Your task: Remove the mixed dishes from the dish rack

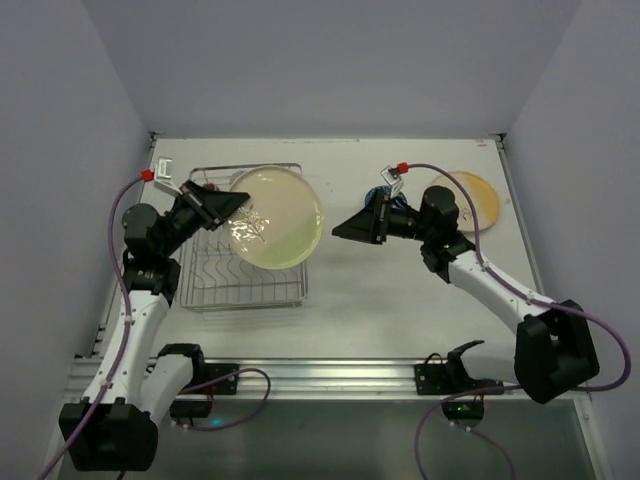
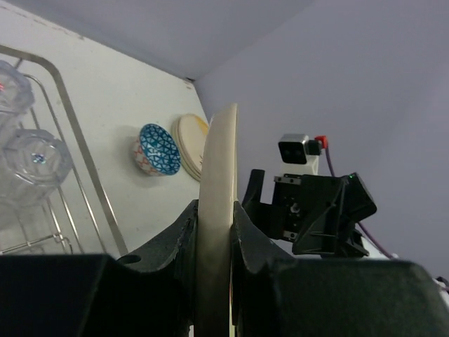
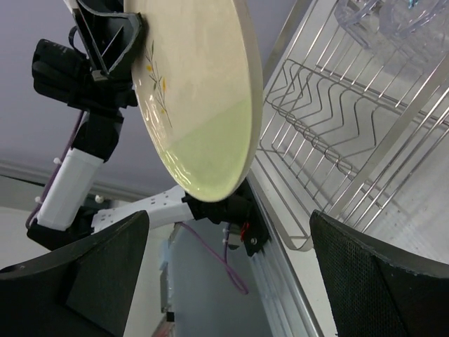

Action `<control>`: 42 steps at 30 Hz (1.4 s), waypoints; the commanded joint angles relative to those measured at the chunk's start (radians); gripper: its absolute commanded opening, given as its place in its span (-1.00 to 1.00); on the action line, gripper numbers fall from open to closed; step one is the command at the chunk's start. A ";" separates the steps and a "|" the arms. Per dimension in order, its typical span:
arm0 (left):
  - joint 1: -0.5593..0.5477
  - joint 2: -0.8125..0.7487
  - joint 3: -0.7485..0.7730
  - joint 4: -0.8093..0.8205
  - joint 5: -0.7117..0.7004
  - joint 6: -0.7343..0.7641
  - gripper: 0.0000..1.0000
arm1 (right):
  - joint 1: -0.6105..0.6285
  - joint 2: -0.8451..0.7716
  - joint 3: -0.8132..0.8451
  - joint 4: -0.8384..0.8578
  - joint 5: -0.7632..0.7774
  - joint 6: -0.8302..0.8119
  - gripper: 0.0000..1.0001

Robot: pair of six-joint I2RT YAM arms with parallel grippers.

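Above the dish rack (image 1: pixel 240 283) at the left, the left gripper (image 1: pixel 228 205) clamps the rim of a cream floral plate (image 1: pixel 278 218), holding it clear of the wires; the right gripper (image 1: pixel 345 228) faces it from the right, jaws wide apart, likely to receive it.

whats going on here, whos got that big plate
The left gripper is shut on the rim of a large cream plate, holding it up over the dish rack. The right gripper is open and empty, pointed at the plate from the right. A stack of plates and a blue-patterned bowl lie outside the rack, to its right. Clear glasses sit in the rack.
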 commanded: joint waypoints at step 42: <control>-0.112 0.008 -0.039 -0.038 -0.314 0.129 1.00 | 0.040 -0.003 -0.181 0.441 0.349 0.427 -1.00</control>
